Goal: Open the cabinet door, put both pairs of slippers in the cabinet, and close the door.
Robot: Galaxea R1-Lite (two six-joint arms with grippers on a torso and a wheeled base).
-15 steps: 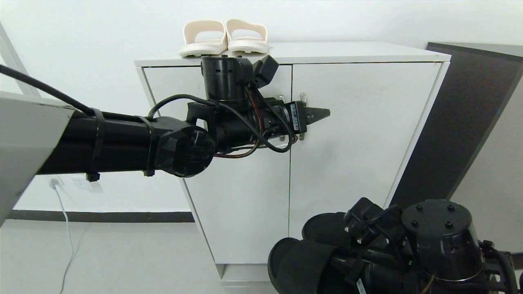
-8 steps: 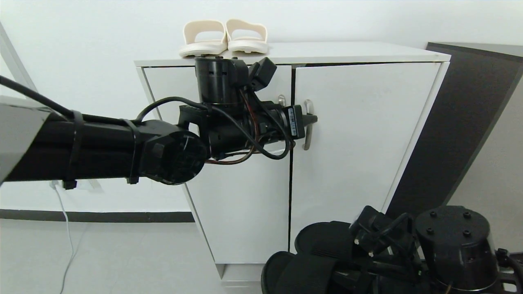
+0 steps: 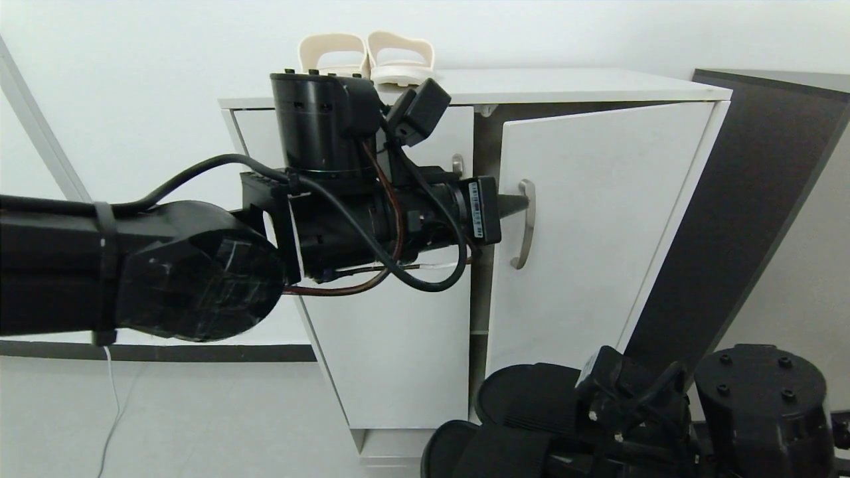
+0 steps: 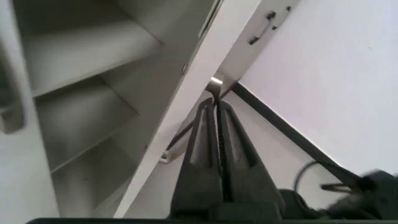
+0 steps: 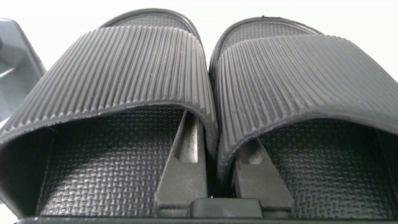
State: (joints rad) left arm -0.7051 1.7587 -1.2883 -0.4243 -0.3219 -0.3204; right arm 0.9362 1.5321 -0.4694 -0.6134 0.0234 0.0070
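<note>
The white cabinet (image 3: 571, 83) has its right door (image 3: 597, 232) swung partly open, with a dark gap beside the left door (image 3: 392, 332). My left gripper (image 3: 514, 206) is shut on the right door's metal handle (image 3: 524, 222); the left wrist view shows the fingertips (image 4: 208, 118) closed on the handle (image 4: 215, 82) and the bare shelves (image 4: 81, 37) inside. A cream pair of slippers (image 3: 398, 56) rests on top of the cabinet. Low at the right, my right gripper (image 5: 214, 143) is shut on the black pair of slippers (image 3: 524, 398), clamping their inner walls (image 5: 211, 93) together.
A dark panel (image 3: 744, 232) leans against the cabinet's right side. A white wall stands behind, with a cable (image 3: 109, 398) hanging at the lower left over a grey floor (image 3: 199, 425). The left door's handle (image 3: 457, 162) is partly behind my left arm.
The right door has swung from closed to partly open as my left gripper pulled its handle toward me. My right arm with the black slippers has moved a little.
</note>
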